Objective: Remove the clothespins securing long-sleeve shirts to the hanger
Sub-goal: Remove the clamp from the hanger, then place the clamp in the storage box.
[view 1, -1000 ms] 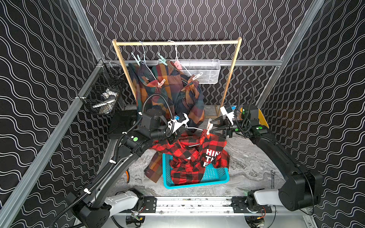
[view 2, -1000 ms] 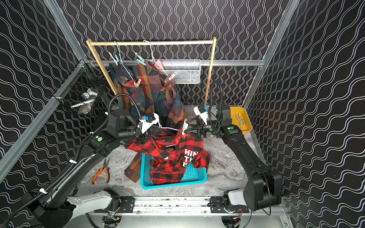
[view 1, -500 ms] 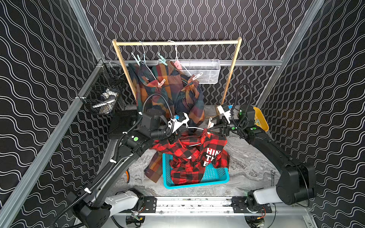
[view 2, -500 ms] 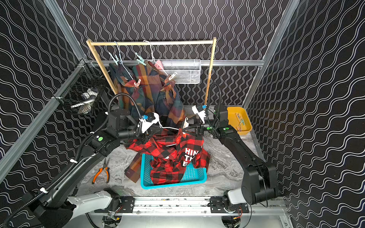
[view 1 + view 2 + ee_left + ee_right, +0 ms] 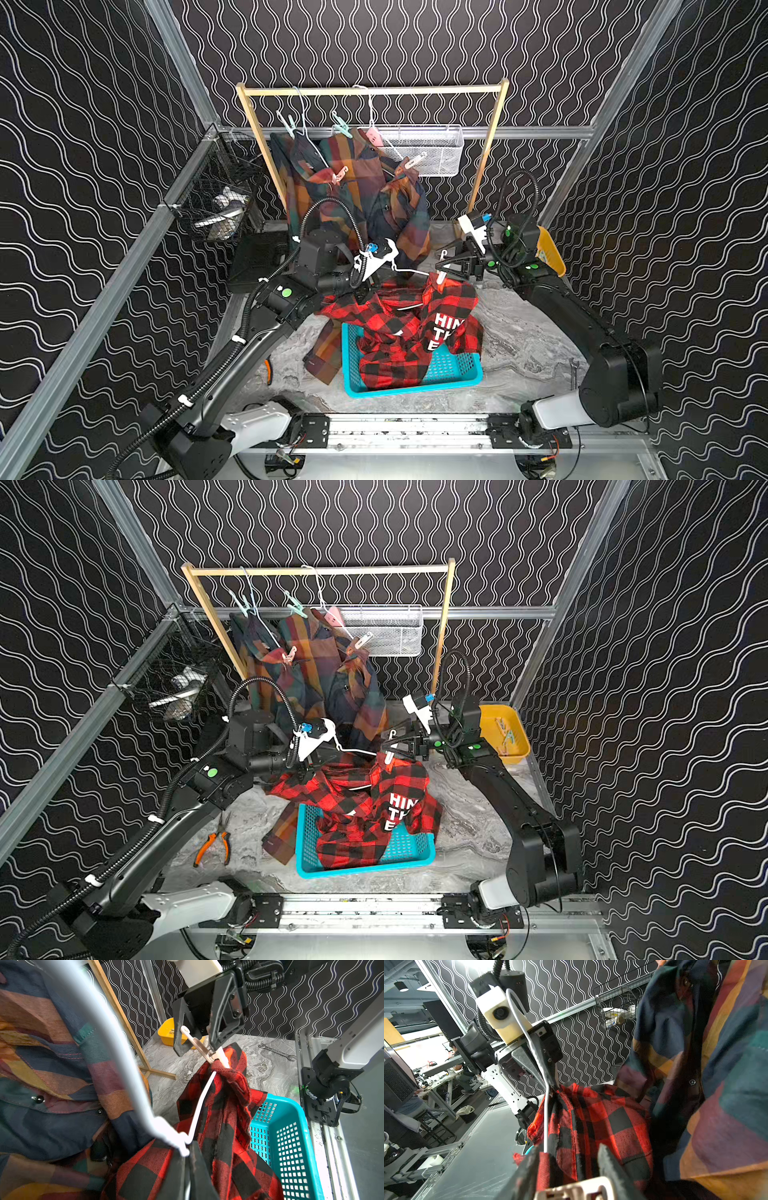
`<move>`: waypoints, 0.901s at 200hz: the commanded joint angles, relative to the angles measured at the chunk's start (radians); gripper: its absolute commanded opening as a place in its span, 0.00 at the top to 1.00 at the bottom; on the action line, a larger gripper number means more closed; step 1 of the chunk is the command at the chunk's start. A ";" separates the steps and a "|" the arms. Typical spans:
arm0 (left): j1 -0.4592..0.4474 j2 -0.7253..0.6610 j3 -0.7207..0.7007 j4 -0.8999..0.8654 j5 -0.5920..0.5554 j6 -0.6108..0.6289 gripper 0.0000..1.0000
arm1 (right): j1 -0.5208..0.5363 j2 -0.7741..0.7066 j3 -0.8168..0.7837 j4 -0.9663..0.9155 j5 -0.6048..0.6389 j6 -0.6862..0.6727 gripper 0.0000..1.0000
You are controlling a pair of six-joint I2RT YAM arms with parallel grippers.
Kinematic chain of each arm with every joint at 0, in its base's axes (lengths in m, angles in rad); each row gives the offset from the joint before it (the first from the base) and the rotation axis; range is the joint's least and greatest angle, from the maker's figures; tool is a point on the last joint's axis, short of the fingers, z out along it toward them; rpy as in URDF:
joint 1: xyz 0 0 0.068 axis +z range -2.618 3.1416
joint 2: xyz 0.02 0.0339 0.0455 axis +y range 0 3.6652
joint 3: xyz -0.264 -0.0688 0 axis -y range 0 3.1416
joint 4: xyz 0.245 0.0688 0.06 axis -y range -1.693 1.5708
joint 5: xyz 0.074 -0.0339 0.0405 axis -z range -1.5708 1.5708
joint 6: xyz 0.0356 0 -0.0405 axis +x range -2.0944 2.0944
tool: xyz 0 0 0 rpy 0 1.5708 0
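Dead centre of the table, the red-and-black check flannel shirt (image 5: 395,332) hangs crumpled off a thin white wire hanger (image 5: 409,271). Its lower half spills into the teal perforated plastic basket (image 5: 415,387) at 6 o'clock. White block letters on the shirt read "HIN", "TH", "E", with the rest folded out of sight.

One cream-white plastic clothespin (image 5: 204,1049) bites the shirt's shoulder onto the hanger's end, on the 3 o'clock side. The right gripper (image 5: 196,1050) is on it, jaws still closing around the peg's two handles and not yet gripping them. At 9 o'clock the left gripper (image 5: 551,1082) is pinched tight on the hanger's neck, no gap showing.

Count the shirts: three. There's the red one here, and two big-check shirts in orange, navy, teal and maroon (image 5: 374,183) up at 12 o'clock, hung on the light wooden rail (image 5: 374,89).

Pegs on those two come to five: two mint-teal pegs (image 5: 291,122), two pink pegs (image 5: 374,137) and one pale cream peg (image 5: 413,160). More pegs lie in the yellow tray (image 5: 519,752) at 3 o'clock, too small to count.
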 commanded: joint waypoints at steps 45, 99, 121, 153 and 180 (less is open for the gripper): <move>0.001 -0.005 0.000 0.031 0.021 0.014 1.00 | 0.005 -0.007 0.014 0.021 0.004 0.013 1.00; 0.000 0.009 -0.004 0.030 -0.032 0.013 1.00 | -0.033 -0.071 0.059 -0.080 0.124 0.029 1.00; -0.001 0.007 -0.026 0.052 -0.070 0.010 1.00 | -0.086 -0.119 0.055 -0.013 0.136 0.126 1.00; -0.001 0.015 -0.028 0.058 -0.105 0.004 1.00 | -0.192 -0.199 0.069 -0.169 0.289 0.104 1.00; 0.000 0.006 -0.041 0.090 -0.141 -0.022 1.00 | -0.256 -0.200 0.050 -0.274 0.489 0.094 1.00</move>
